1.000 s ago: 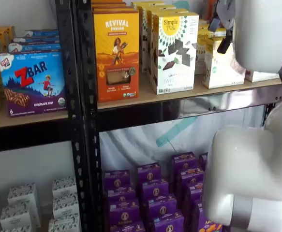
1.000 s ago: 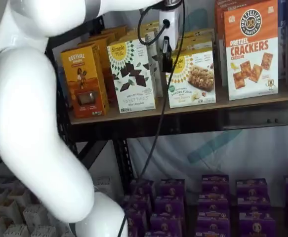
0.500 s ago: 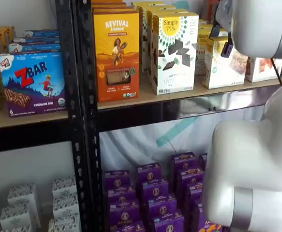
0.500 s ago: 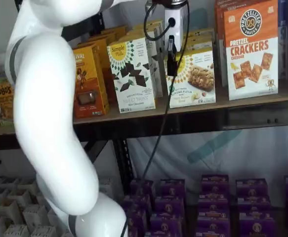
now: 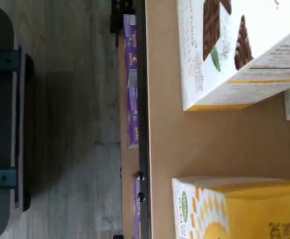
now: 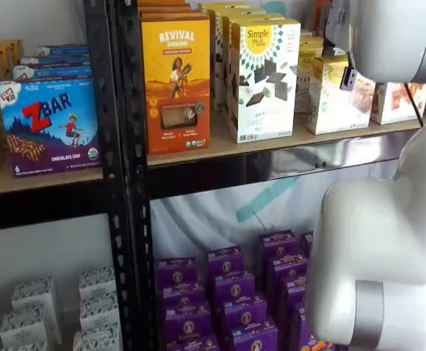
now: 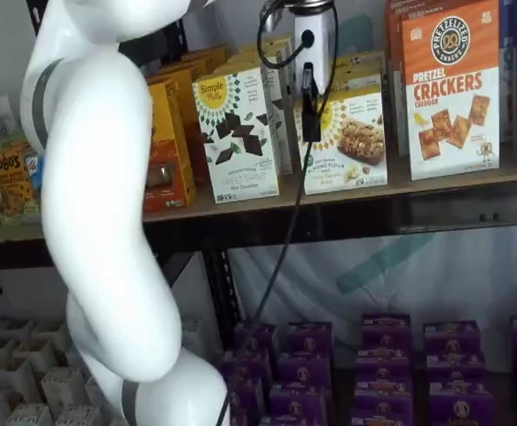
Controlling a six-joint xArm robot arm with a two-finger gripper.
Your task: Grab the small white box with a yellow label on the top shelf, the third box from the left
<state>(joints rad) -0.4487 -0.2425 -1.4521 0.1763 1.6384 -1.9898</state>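
Observation:
The small white box (image 7: 354,146) with a round yellow logo and cookie picture stands on the top shelf (image 7: 435,185), and shows in both shelf views (image 6: 328,102). My gripper (image 7: 311,115) hangs in front of the box's left edge, its white body above. Only one black finger (image 6: 349,77) shows side-on, but the gripper is open. The wrist view shows the box's yellow top (image 5: 244,211) and the tan shelf board (image 5: 184,139).
A taller white box with chocolate squares (image 7: 238,133) stands left of the small one, also in the wrist view (image 5: 224,55). An orange box (image 6: 176,84) is further left, a cracker box (image 7: 450,89) to the right. Purple boxes (image 6: 227,292) fill the level below. My white arm (image 7: 98,222) stands in front.
The gripper has shifted slightly right and down in front of the small white box. The arm's big white link has swung further right.

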